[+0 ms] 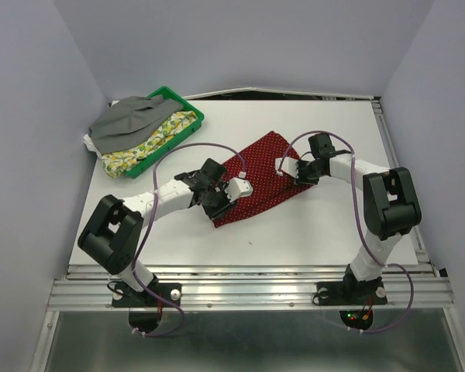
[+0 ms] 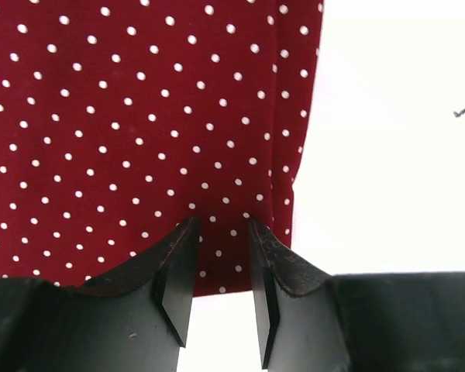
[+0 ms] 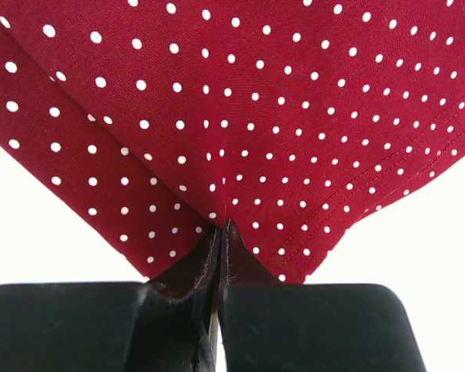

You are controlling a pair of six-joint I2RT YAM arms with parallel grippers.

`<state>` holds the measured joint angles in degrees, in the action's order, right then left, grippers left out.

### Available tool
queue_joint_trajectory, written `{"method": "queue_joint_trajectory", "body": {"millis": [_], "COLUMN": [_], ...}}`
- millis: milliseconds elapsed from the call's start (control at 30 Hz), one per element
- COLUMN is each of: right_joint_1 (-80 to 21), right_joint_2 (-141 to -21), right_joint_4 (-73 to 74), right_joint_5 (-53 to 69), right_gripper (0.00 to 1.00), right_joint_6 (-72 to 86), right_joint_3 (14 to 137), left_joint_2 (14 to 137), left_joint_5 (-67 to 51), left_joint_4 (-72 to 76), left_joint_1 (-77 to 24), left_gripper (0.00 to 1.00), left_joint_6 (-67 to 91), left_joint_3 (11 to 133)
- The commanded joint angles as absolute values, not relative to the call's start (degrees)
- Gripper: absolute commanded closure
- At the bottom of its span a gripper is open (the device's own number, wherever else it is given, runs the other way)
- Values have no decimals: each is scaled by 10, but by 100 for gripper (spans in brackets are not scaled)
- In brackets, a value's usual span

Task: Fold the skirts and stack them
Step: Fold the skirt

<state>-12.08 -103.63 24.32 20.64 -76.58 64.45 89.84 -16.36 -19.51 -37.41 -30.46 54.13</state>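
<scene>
Dark red dotted skirt [image 1: 267, 174] lay spread on the table [image 1: 325, 225] | right gripper [image 3: 219, 232] pinched its hem | left gripper [image 2: 221, 229] jaws apart over the edge | my worry: lifting one-sided would skew the fold.

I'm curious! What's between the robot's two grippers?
The dark red dotted skirt lies between the left gripper and right gripper, in the top view.
</scene>
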Motion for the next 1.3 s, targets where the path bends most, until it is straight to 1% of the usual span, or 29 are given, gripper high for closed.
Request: {"method": "queue_joint_trajectory", "body": {"millis": [0,100,467,567,633,667,733,767,833,933,1133,1267], "right_joint_1": [-121,-121,-121,-121,-121,-121,-121,-121,-121,-121,-121,-121], "right_joint_2": [-1015,-1012,-1008,-1007,-1006,-1005,-1004,-1003,-999,-995,-979,-957], "right_joint_4": [234,236,253,258,259,259,259,259,264,268,293,337], "right_joint_5": [221,221,225,225,224,223,222,222,222,220,215,219], "right_gripper": [99,99,99,99,99,99,99,99,99,99,99,99], "right_joint_6": [-763,-760,-756,-758,-759,-761,-762,-762,-763,-764,-768,-776], "right_joint_3": [665,670,692,693,693,693,692,693,695,701,715,730], "left_joint_2": [860,853,857,858,860,861,863,863,858,843,808,785], "left_joint_5": [-193,-205,-201,-171,-158,-150,-144,-139,-130,-116,-117,-127], "left_joint_4": [-218,-217,-218,-203,-189,-185,-178,-176,-170,-163,-185,-216], "left_joint_1": [-378,-379,-390,-395,-395,-395,-394,-395,-394,-393,-393,-392], "left_gripper": [54,51,51,53,57,64,74,82,92,100,100,100], "left_joint_6": [-325,-325,-331,-322,-316,-314,-309,-308,-305,-298,-308,-320], "left_joint_3": [535,533,519,511,509,509,510,511,512,512,512,512]}}
